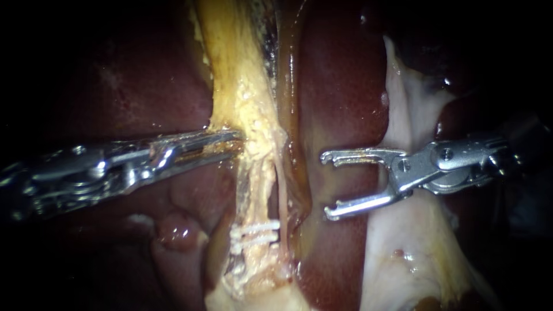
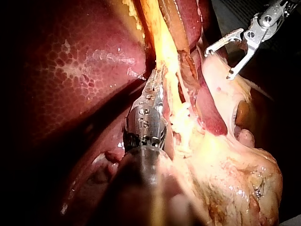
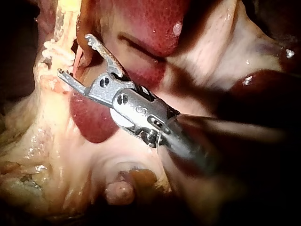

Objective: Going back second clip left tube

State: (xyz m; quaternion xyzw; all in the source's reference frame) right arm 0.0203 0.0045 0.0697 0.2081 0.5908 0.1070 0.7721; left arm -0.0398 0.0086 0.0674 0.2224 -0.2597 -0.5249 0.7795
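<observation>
Right tool [image 1: 327, 184] hangs with its jaws spread wide and nothing between them, just to the right of the left tube [image 1: 256, 190] and not touching it. That tube is the yellow, fatty strand running down the middle of the endoscope view, and pale clips [image 1: 256, 233] cross it low down. Higher up the same strand, the left tool [image 1: 233, 138] comes in from the side with its jaws pressed together on the strand, pinching it taut. Dark red liver [image 1: 340, 86] lies behind and between the two tools.

The step in hand looks like drawing the empty right tool away from the tube. To do it well, I would pull it straight back along its own shaft with the jaws wide. The hooked tips should stay clear of the strand, the clips and the liver surface beneath. The left tool's hold should not change, so the tube does not swing into the jaws.
</observation>
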